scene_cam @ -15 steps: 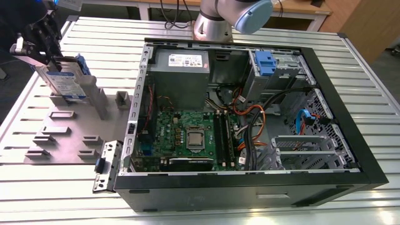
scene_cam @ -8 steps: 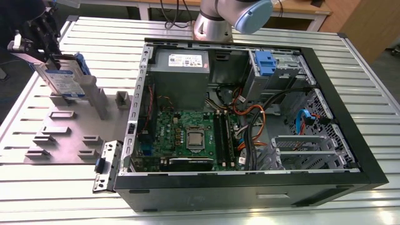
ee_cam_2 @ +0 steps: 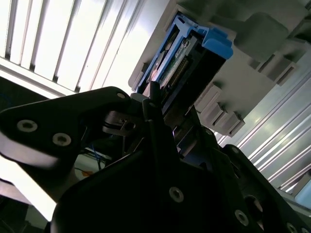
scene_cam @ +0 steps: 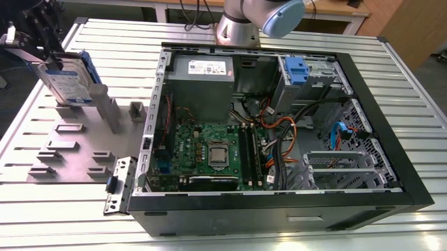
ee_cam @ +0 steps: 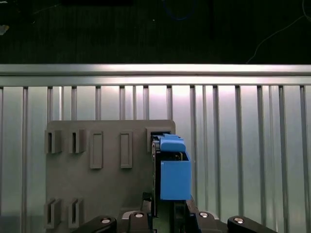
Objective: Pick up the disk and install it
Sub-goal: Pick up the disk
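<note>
Table (scene_cam: 70, 222): carried the fixture plate and the computer case side by side.
Fixture plate (scene_cam: 77, 151): lay just beside the case, on the exterior view's left.
Disk (scene_cam: 66, 78): stood on edge, tilted, at the plate's far corner, clasped by the gripper (scene_cam: 43, 57) from above.
Computer case (scene_cam: 279, 197): lay open on the exterior view's right.
Power supply (scene_cam: 202, 68): sat in the case's far corner, on the plate's side.
Motherboard (scene_cam: 209, 151): lay in front of the power supply.
Drive bracket (scene_cam: 297, 70): sat in the case's far bay, on the exterior view's right.
Arm base (scene_cam: 237, 29): stood behind the case.
</note>
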